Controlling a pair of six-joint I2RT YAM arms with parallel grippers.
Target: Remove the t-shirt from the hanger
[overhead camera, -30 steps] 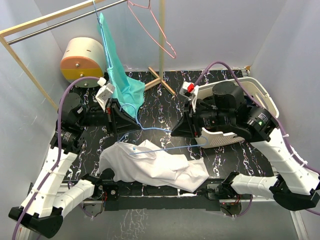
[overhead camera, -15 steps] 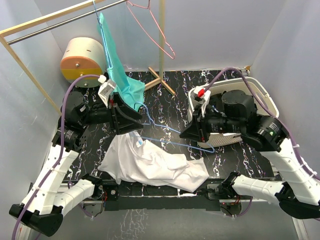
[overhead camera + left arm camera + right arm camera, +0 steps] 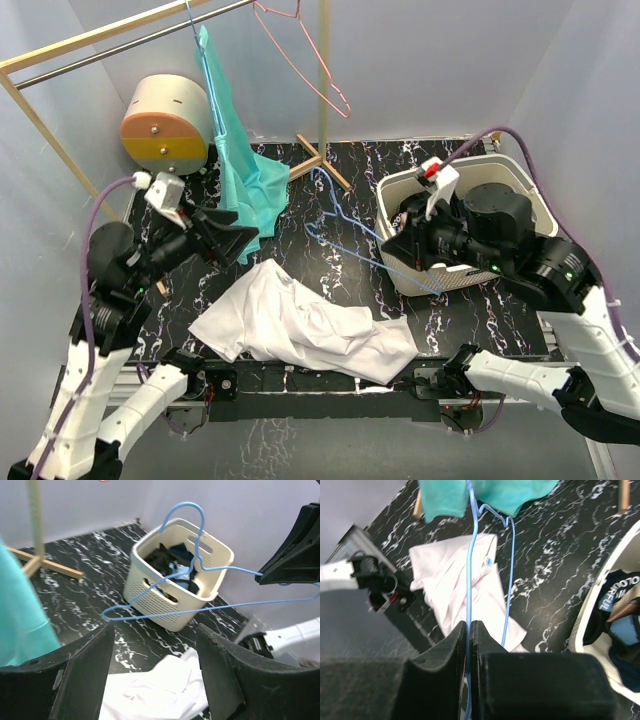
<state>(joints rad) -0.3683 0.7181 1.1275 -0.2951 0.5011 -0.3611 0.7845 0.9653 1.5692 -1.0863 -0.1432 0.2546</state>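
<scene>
The white t-shirt lies crumpled on the black marbled table near the front edge, free of the hanger; it also shows below my left jaws and under the right wrist. The blue wire hanger hangs in the air above the table, its hook pointing to the back. My right gripper is shut on the hanger's wire, fingertips pinched together. My left gripper stands open and holds nothing, left of the hanger, its fingers wide apart.
A cream perforated basket with dark clothes stands at the right, partly under my right arm. A teal garment and a pink hanger hang from the rack at the back. A cream and orange cylinder sits back left.
My left gripper has opened and drawn back to the left. The right gripper has carried the blue hanger back and right, away from the t-shirt, which stays on the table.
</scene>
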